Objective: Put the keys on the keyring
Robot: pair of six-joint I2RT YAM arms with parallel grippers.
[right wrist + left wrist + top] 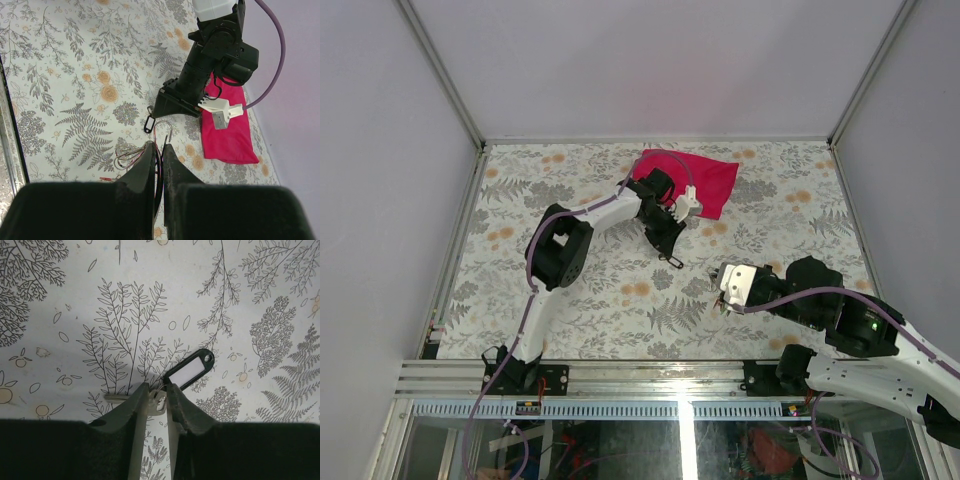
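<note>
The black-tagged key (182, 375) lies flat on the floral desk (260, 285), near its middle, with the tag trailing toward 2 o'clock from my left tool (156, 390). That tool's jaws stand narrowly apart astride the silver head, and I cannot tell whether they pinch it yet. My right tool (158, 147), at 4 o'clock from the left one in the overhead view, is closed on the thin wire keyring (163, 132). The ring's loop points toward 12 o'clock, and a red tag (107, 178) lies at 8 o'clock. I judge this the pick-up step. Next comes a firm pinch and a lift, then bringing the key's hole to the ring's split end, which calls for fine alignment.
</note>
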